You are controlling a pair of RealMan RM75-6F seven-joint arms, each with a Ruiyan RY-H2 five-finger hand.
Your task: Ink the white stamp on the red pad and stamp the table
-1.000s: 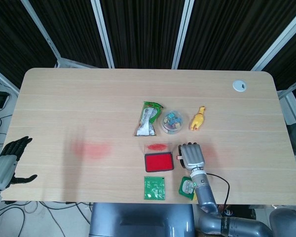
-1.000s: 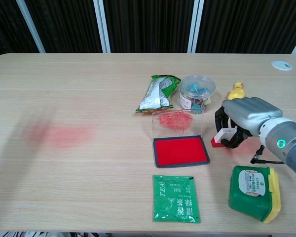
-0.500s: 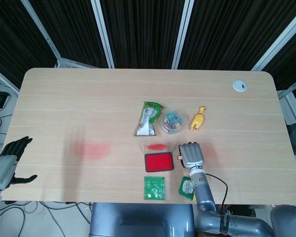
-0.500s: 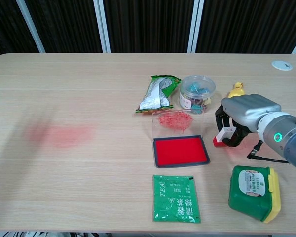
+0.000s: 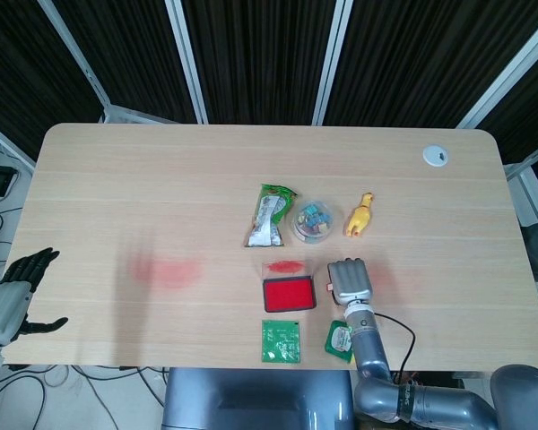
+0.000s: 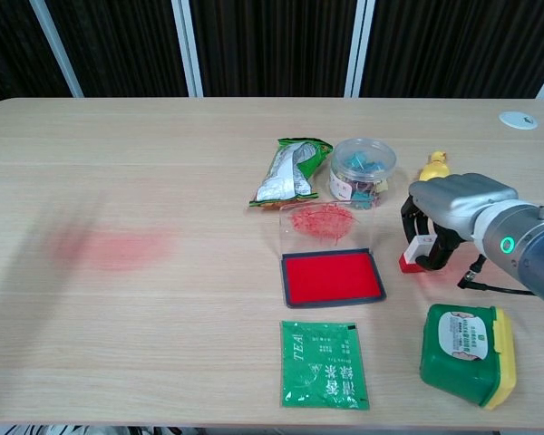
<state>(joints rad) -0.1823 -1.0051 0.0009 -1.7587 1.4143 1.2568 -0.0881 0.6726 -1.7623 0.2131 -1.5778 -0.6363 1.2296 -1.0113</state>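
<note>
The pale wood-grain table (image 6: pixel 163 163) looks smooth and matt. A clear plastic round tub (image 6: pixel 363 169) and a green foil snack packet (image 6: pixel 292 170) look glossy. The right hand (image 6: pixel 451 210) has a satin grey metallic shell. The green tea sachet (image 6: pixel 324 363) looks like glossy plastic film.

Right hand (image 6: pixel 449 213) curled downward; left hand (image 5: pixel 13 291) spread.

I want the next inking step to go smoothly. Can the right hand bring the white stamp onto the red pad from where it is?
Probably yes. The right hand holds the small white stamp just right of the open red ink pad, and only bare wooden table lies between them.
</note>
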